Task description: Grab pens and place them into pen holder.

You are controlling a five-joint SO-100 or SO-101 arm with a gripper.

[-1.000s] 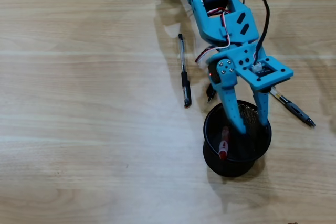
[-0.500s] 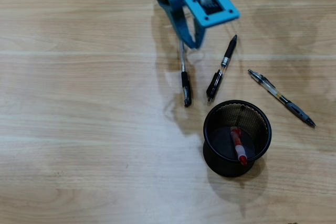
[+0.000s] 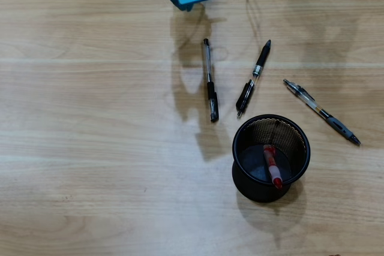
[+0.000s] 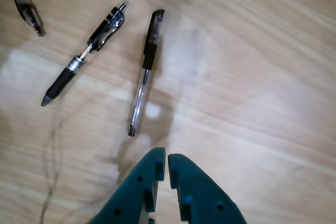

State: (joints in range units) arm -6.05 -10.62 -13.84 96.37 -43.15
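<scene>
On the wooden worktop (image 3: 90, 148), the holder (image 3: 240, 172) sits far from our claw (image 4: 167, 162) with the red pen (image 3: 272, 165) inside. Three pens lie loose; nearest is a black pen (image 4: 144, 72). Claw pressed together, empty.

**Materials and surface finishes**

A pale wood-grain table (image 3: 90, 148) with a smooth, faintly glossy sheen is shown. The pen holder (image 3: 300, 166) is formed of black wire mesh with a solid matt rim. The pens (image 3: 209, 82) are seen as clear and black plastic. The gripper (image 4: 167, 157) is made of matt teal plastic.
</scene>
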